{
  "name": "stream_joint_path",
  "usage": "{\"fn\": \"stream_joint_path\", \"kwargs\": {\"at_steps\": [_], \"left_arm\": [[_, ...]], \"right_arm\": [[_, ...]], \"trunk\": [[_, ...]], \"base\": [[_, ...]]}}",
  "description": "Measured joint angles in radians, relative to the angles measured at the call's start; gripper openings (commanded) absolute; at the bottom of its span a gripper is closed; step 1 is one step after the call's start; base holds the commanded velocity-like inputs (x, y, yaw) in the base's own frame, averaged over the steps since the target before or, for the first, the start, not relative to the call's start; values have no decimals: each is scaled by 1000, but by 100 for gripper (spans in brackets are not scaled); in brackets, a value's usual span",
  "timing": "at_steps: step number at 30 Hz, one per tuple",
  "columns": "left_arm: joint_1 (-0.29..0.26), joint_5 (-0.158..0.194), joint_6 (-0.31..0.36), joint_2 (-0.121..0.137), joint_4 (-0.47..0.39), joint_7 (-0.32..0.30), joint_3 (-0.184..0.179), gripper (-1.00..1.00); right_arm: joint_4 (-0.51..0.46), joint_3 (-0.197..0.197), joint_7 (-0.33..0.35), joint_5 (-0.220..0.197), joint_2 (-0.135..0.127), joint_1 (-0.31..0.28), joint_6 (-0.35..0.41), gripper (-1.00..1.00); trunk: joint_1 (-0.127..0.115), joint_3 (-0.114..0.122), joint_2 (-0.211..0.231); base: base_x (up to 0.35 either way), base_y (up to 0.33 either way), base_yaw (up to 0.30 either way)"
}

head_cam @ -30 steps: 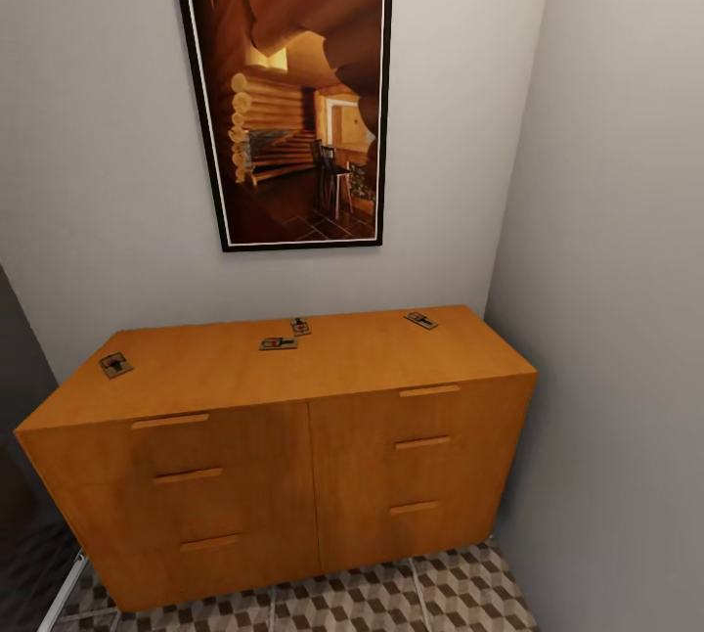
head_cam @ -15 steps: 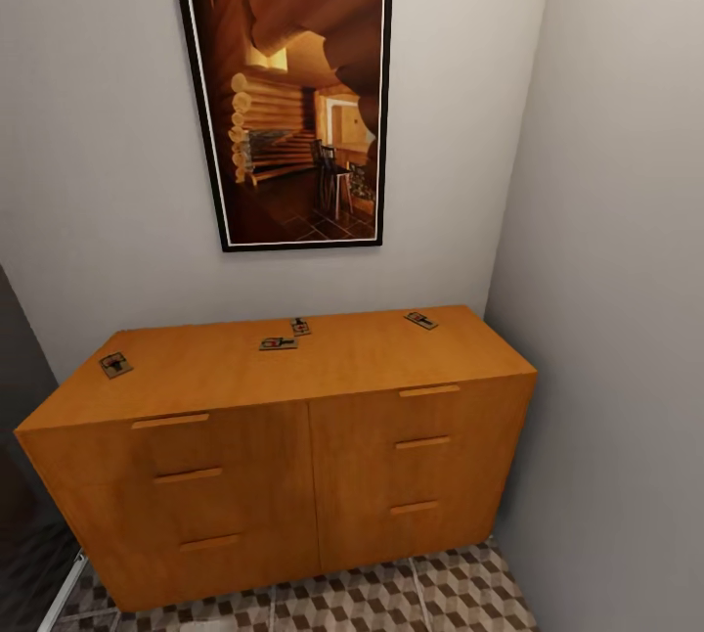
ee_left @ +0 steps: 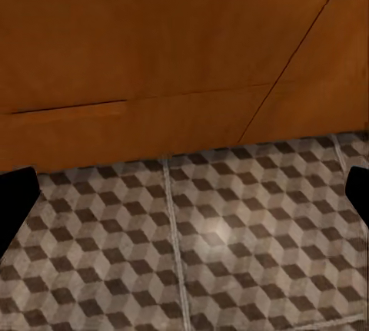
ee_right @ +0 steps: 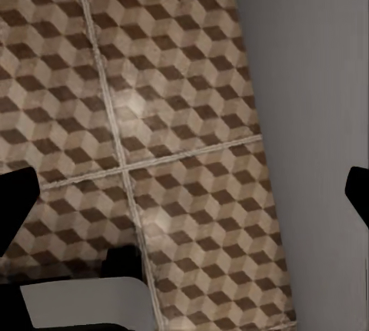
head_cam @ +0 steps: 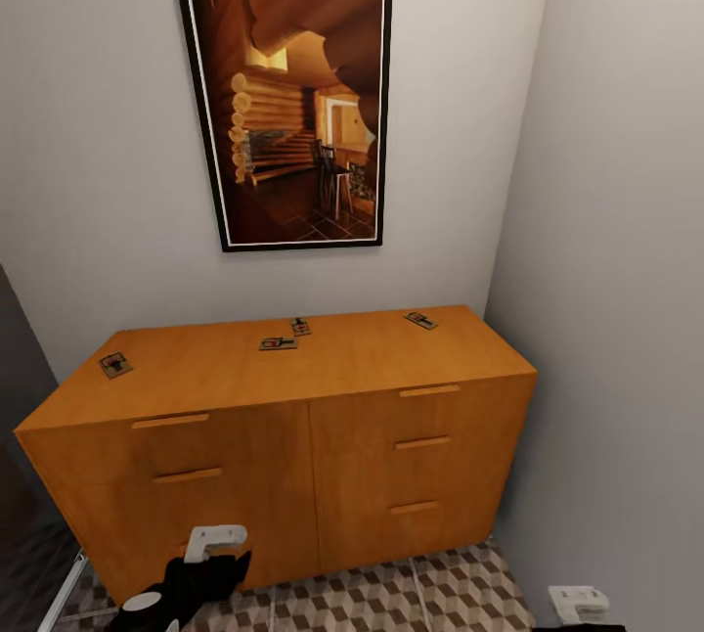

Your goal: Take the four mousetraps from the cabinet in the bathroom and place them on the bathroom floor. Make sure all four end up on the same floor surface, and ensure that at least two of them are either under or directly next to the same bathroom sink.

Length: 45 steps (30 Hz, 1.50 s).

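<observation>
The orange-brown cabinet (head_cam: 293,456) stands against the back wall with its doors and drawers closed. Several mousetraps lie on its top: one at the far left (head_cam: 115,364), two close together near the middle (head_cam: 278,343) (head_cam: 300,326), and one at the back right (head_cam: 421,320). My left arm (head_cam: 191,583) shows low in front of the cabinet's left door. The left gripper (ee_left: 184,193) is open over the bathroom floor (ee_left: 231,254), facing the cabinet's base. My right arm (head_cam: 579,605) is at the lower right. The right gripper (ee_right: 184,193) is open above the floor (ee_right: 154,116) beside the wall.
A large framed picture (head_cam: 288,99) hangs above the cabinet. A grey wall (head_cam: 616,319) closes the right side, close to the cabinet's right end. A dark opening (head_cam: 20,475) lies at the left. A narrow strip of patterned floor (head_cam: 391,598) runs in front of the cabinet.
Both arms have come up into the lower edge of the head view, the left one in front of the cabinet, the right one by the wall. Cabinet and mousetraps are unmoved.
</observation>
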Motion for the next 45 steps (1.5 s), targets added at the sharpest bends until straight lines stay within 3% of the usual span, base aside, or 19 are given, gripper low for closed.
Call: {"fn": "stream_joint_path", "kwargs": {"at_steps": [11,26,33,45], "left_arm": [[0,-4,66,-14,-106,1,-46,100],[-9,-5,68,-28,-115,2,-50,100],[-194,-6,77,-77,-119,3,-54,100],[-382,-30,81,-134,-119,3,-67,100]], "right_arm": [[-228,-29,-6,4,-12,-17,142,100],[-261,-34,-10,4,-17,-65,195,100],[-268,-46,-14,4,-19,-206,207,100],[-269,-50,-29,3,-16,-306,207,100]], "trunk": [[0,0,0],[0,0,0],[0,0,0],[0,0,0]], "base": [[0,0,0],[0,0,0],[0,0,0],[0,0,0]]}}
